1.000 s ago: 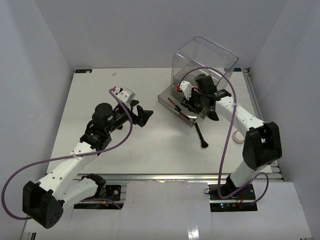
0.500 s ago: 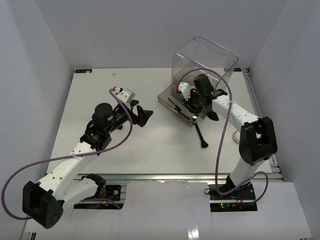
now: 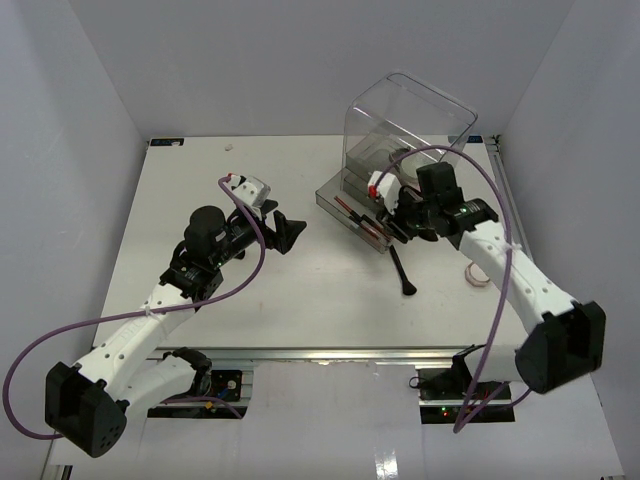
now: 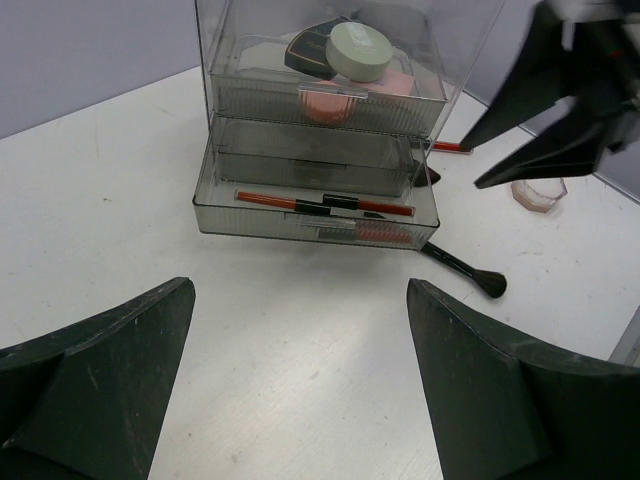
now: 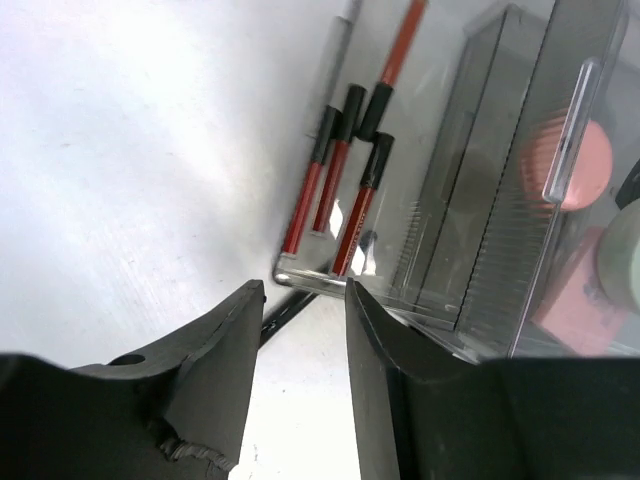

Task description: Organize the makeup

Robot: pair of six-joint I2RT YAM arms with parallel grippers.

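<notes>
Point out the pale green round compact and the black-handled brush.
pale green round compact (image 4: 358, 50): left wrist view, centre of its lid.
black-handled brush (image 4: 455, 265): left wrist view, middle of its handle.

Drawer box near the counter's far right corner, bottom drawer pulled out; right gripper beside it, brush just nearer, left gripper mid-counter.
</notes>
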